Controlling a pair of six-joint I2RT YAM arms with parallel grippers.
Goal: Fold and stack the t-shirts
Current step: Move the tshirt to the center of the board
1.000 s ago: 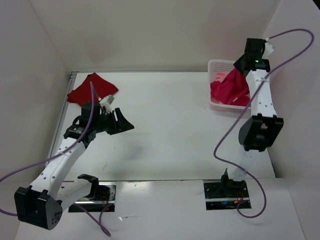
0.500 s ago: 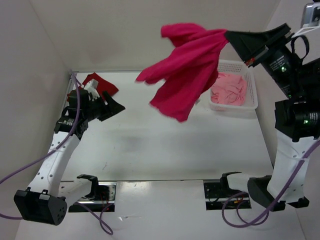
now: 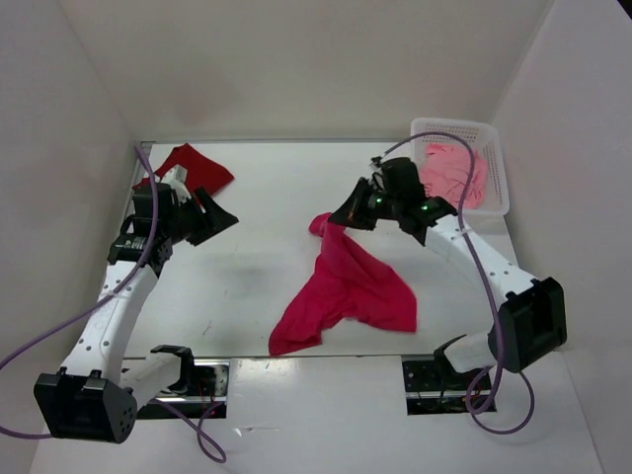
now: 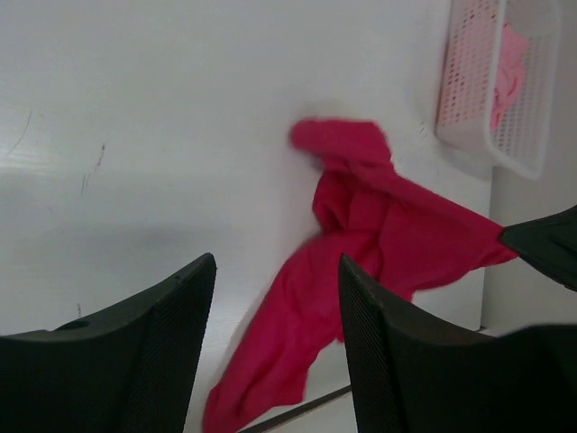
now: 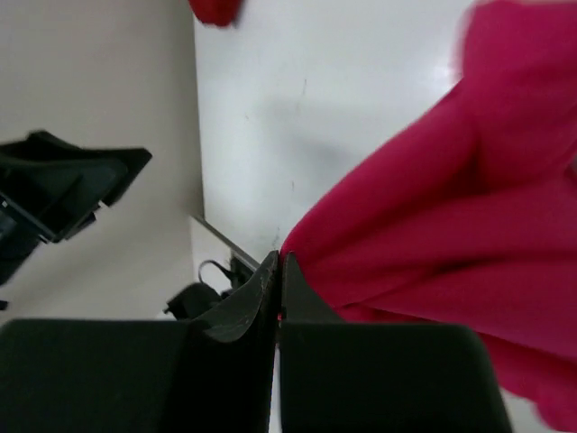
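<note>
**Crimson t-shirt brought down over the worktop**

Half a second ago the crimson t-shirt point(image 3: 348, 288) was flying high over the far side. Now it hangs from the right claw over the middle of the smooth white worktop point(image 3: 267, 217). It forms a soft, rumpled fan of cloth that widens toward the near edge, with a small bunched lobe at its far end. The right claw point(image 3: 352, 213) has swung down from the upper right and is pinched tight on that far end, its black fingers pressed together in the wrist view. Its arm reaches leftward, with the elbow bent low at the near right. The left claw point(image 3: 215, 219) hovers at far left, spread wide and holding nothing, pointing right. Just behind it the dark red t-shirt point(image 3: 194, 168) lies folded in the far-left corner. The salmon pink t-shirt point(image 3: 450, 174) sits bunched in the white perforated plastic basket point(image 3: 501, 183) at far right.
</note>
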